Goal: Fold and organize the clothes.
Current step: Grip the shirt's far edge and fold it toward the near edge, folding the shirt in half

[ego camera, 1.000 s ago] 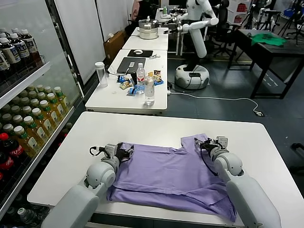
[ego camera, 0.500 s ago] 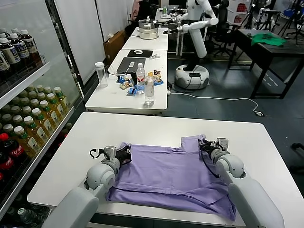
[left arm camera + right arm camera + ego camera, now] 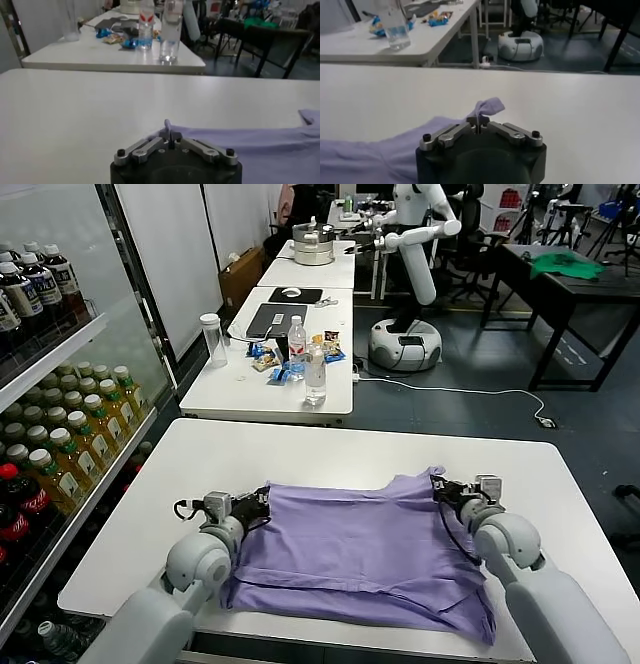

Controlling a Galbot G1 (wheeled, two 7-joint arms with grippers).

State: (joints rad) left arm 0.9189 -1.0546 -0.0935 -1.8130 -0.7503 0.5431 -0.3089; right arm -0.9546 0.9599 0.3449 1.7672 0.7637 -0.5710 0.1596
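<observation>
White counter [image 3: 330, 449]: both claws, left claw [image 3: 262, 505] and right claw [image 3: 440, 489], pinch your thin, floppy T-shirt [image 3: 355, 549] at its far corners.

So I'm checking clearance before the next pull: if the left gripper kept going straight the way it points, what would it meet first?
Only bare white table lies ahead of the left gripper, shut on the T-shirt. The way looks free to the far edge, though depth is uncertain.

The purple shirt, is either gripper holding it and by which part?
Both: the left gripper and right gripper each pinch a far corner of the T-shirt.
</observation>
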